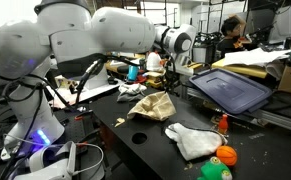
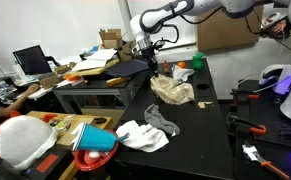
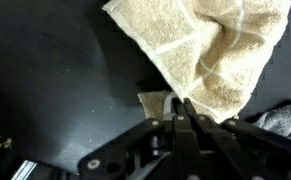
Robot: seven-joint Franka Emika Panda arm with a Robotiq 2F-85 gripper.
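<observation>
Surface: black tabletop (image 1: pixel 135 140), cluttered, in a crowded lab; a person (image 1: pixel 230 30) sits at the far benches.
Contents: beige towel (image 3: pixel 215 50), crumpled, mid-tabletop in both exterior views (image 2: pixel 172 91); white cloth (image 1: pixel 193 140) nearer the front edge; orange ball (image 1: pixel 226 154) beside it; dark tray (image 1: pixel 230 90) on a neighbouring stand.
Gripper (image 3: pixel 182 112): jaws clenched together. In the wrist view the towel is held between the tips.

Bare tabletop (image 3: pixel 45 70) beside beige towel (image 3: pixel 215 50)
</observation>
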